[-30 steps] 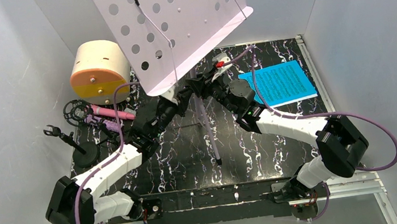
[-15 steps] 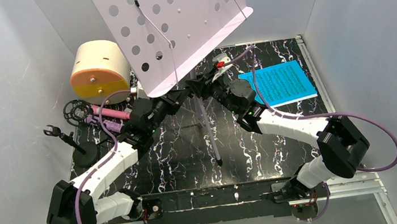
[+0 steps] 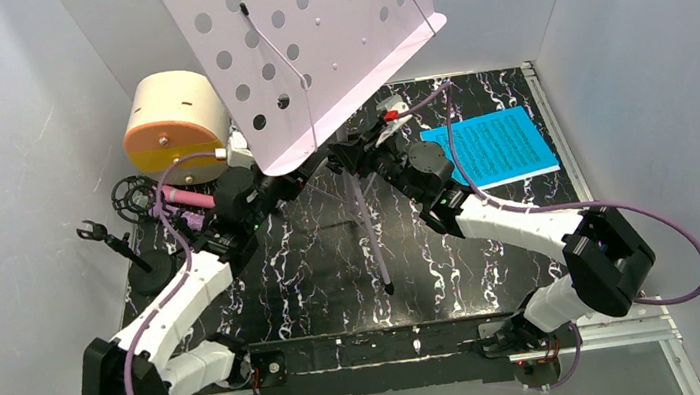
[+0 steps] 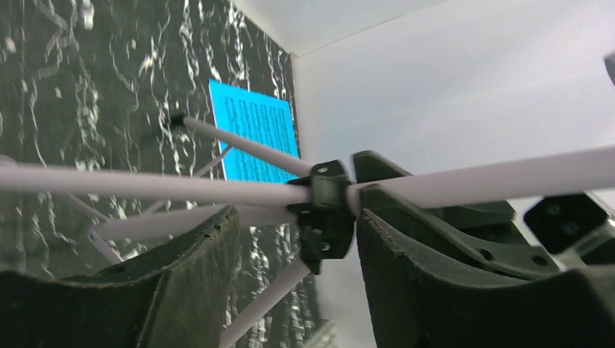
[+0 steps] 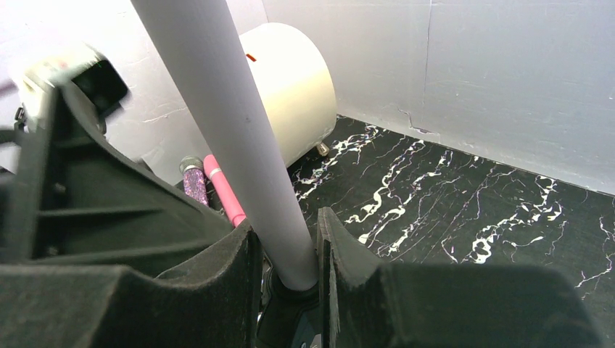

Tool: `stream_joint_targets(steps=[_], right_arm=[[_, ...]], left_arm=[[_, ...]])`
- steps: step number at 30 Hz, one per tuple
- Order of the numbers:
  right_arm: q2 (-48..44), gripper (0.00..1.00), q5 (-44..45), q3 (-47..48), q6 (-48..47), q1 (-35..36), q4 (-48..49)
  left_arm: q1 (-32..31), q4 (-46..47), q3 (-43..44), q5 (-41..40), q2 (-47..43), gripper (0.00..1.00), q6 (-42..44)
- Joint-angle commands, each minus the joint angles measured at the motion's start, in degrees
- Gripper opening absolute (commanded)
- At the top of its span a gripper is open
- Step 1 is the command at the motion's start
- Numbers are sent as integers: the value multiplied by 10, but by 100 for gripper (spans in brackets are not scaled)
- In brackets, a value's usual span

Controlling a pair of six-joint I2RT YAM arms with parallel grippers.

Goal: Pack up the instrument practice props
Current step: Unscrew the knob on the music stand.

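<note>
The lilac perforated music stand (image 3: 307, 42) is lifted and tilted over the back of the table, its legs (image 3: 371, 235) folded out below. My right gripper (image 3: 358, 159) is shut on the stand's pole (image 5: 232, 138), as the right wrist view (image 5: 286, 246) shows. My left gripper (image 3: 295, 176) is open, its jaws on either side of the stand's black collar (image 4: 326, 210) without gripping it. The blue and white sheet music (image 3: 491, 147) lies flat at the back right. The pink microphone (image 3: 190, 197) lies beside the purple mic's ring mount (image 3: 134, 196) and tripod (image 3: 148, 268) at the left.
A cream cylinder with an orange end (image 3: 178, 123) lies on its side at the back left, close to the stand's plate. White walls enclose the black marbled table (image 3: 336, 280) on three sides.
My left arm has shifted slightly to the left, its gripper still close beside the right gripper. The right arm and the stand have barely moved.
</note>
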Motion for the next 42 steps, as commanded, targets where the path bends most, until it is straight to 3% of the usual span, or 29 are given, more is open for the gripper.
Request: stream_joint_targets(steps=[1, 5, 11, 19, 27, 33, 42], right_arm=[[2, 1, -2, -26, 90, 4, -80], [4, 1, -4, -25, 90, 3, -77], [9, 1, -12, -21, 90, 4, -75], [15, 1, -18, -20, 88, 3, -73], [14, 1, -18, -21, 87, 3, -73], [20, 1, -21, -18, 86, 3, -73], [27, 1, -23, -14, 88, 2, -72]], left_arm=[[1, -69, 68, -12, -41, 59, 244], [1, -44, 53, 36, -55, 62, 424], [1, 116, -40, 134, -85, 66, 686], [-7, 130, -35, 201, -76, 70, 934], [-51, 122, -28, 190, -41, 70, 1092], [-92, 100, -21, 149, -29, 61, 1194], [-117, 92, -35, 87, -15, 42, 1181]])
